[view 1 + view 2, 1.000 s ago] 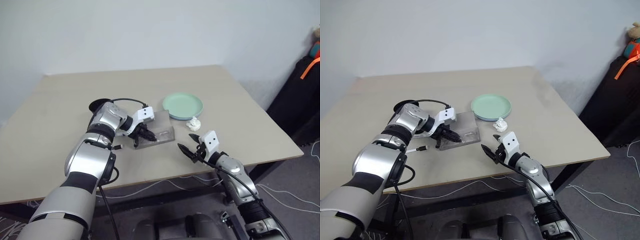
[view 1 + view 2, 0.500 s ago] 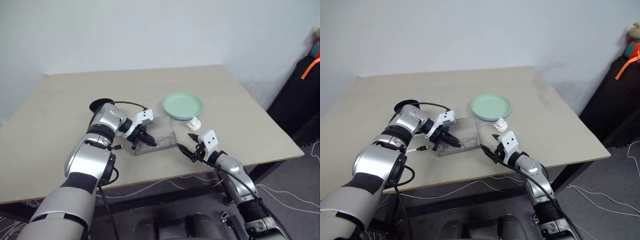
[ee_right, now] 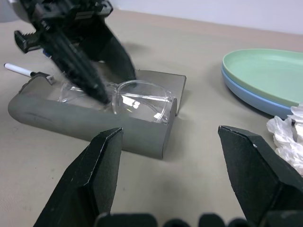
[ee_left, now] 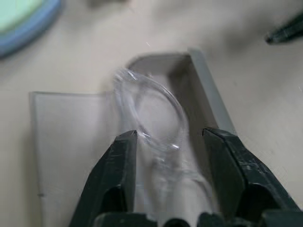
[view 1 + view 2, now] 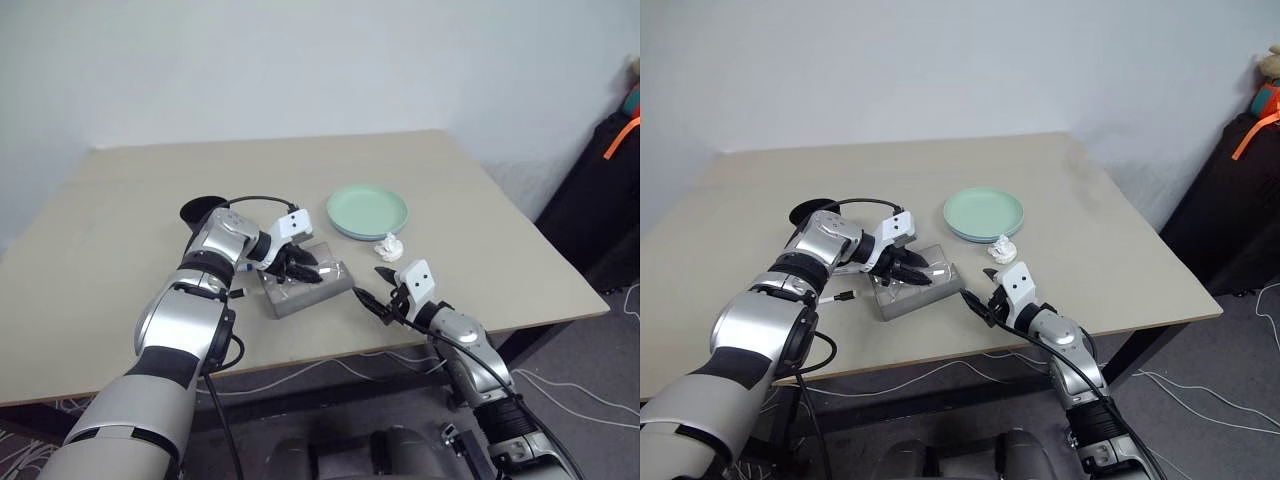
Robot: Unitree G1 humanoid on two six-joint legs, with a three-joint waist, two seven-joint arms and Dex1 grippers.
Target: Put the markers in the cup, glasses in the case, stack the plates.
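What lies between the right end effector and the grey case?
Only bare table. In the right wrist view, nothing lies between the open right end effector and the case, which holds the glasses.

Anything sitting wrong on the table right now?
Yes. The glasses lie in the open case but stick up above its front wall, not fully seated. A crumpled white wad also sits loose beside the stacked plates.

Surface: beige table [image 5: 120,200].
Near middle: open grey case [image 5: 303,287].
Beside case: mint plate stacked on blue plate [image 5: 366,212]; white wad [image 5: 388,247] just in front.
Left of case: black cup [image 5: 203,211]; markers [image 3: 18,70].
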